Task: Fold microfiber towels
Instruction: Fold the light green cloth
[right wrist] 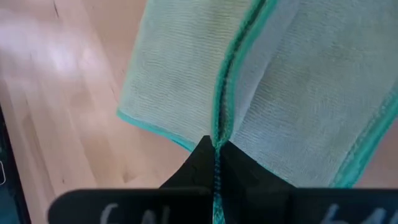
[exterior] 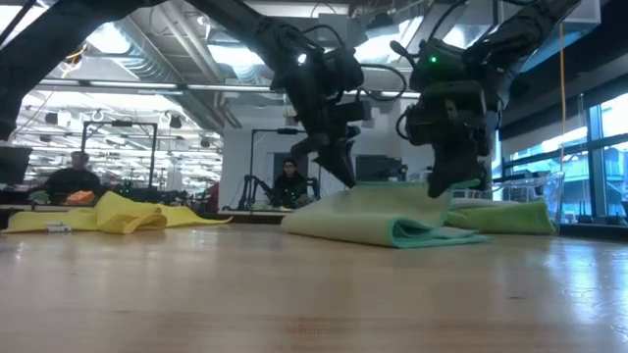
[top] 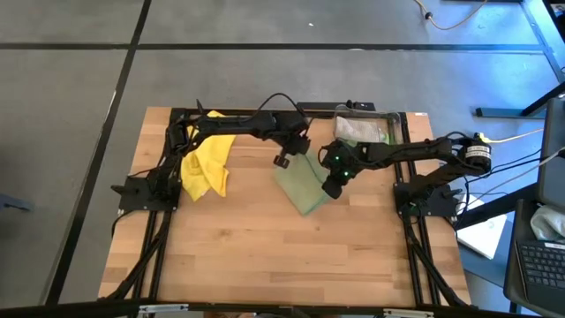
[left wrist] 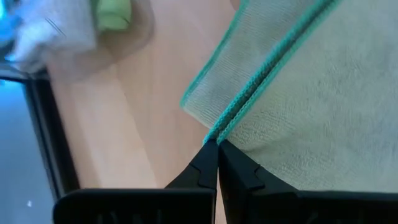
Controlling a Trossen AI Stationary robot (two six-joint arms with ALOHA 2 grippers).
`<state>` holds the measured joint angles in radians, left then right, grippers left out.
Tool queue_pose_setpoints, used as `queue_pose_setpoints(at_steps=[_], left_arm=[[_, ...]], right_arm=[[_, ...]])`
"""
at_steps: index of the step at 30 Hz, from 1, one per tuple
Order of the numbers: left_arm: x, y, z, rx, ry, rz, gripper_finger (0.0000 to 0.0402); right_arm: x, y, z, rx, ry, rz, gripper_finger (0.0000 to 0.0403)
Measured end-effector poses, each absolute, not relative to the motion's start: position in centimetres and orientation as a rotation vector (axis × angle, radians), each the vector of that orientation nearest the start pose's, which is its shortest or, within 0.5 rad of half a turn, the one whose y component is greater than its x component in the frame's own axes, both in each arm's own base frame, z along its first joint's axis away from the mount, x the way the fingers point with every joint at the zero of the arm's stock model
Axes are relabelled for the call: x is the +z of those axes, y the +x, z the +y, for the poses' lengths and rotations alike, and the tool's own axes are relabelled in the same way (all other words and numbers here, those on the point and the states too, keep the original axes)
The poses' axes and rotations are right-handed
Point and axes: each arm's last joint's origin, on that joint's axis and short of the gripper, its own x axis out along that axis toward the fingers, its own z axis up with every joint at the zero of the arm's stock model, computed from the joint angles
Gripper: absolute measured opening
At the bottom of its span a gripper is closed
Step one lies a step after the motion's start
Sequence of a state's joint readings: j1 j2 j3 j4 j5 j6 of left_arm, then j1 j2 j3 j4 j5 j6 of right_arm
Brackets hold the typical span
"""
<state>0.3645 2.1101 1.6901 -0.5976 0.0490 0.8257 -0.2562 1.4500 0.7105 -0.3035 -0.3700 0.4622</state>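
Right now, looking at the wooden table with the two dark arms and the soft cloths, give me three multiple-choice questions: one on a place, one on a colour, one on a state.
1. Where does the crumpled bright yellow cloth lie?
A. By the left arm's side of the table
B. Inside the clear bin
C. Under the right gripper

2. What colour is the stitched edge of the pale green towel between the grippers?
A. Red
B. Teal
C. Black

3. How is the left gripper?
A. Wide open above the table
B. Shut on the pale green towel's edge
C. Out of sight

Answers:
A, the yellow cloth sits beside the left arm.
B, the pale green towel has teal trim.
B, the left gripper pinches the hem; the right gripper does likewise.
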Motion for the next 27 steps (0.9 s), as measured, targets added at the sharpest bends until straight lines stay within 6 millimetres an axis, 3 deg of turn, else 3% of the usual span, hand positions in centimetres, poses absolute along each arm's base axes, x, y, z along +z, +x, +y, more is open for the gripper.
queue_pose_setpoints(at_steps=[8,13,20,27], left_arm=[[20.6,43.0,16.3,-0.109,0.562,0.988,0.0],[21.1,43.6,16.5,-0.082,0.589,0.915,0.0],[21.6,44.3,15.9,-0.082,0.627,0.837,0.0],[21.9,44.9,15.2,-0.081,0.655,0.793,0.0]], right_arm=[[16.6,24.3,-4.5,-0.215,0.708,1.079,0.0008],[18.3,22.5,-3.9,-0.335,0.646,1.092,0.0008],[21.2,21.1,-2.8,-0.315,0.615,0.962,0.0008],[22.2,19.7,-1.5,-0.357,0.644,0.959,0.0008]])
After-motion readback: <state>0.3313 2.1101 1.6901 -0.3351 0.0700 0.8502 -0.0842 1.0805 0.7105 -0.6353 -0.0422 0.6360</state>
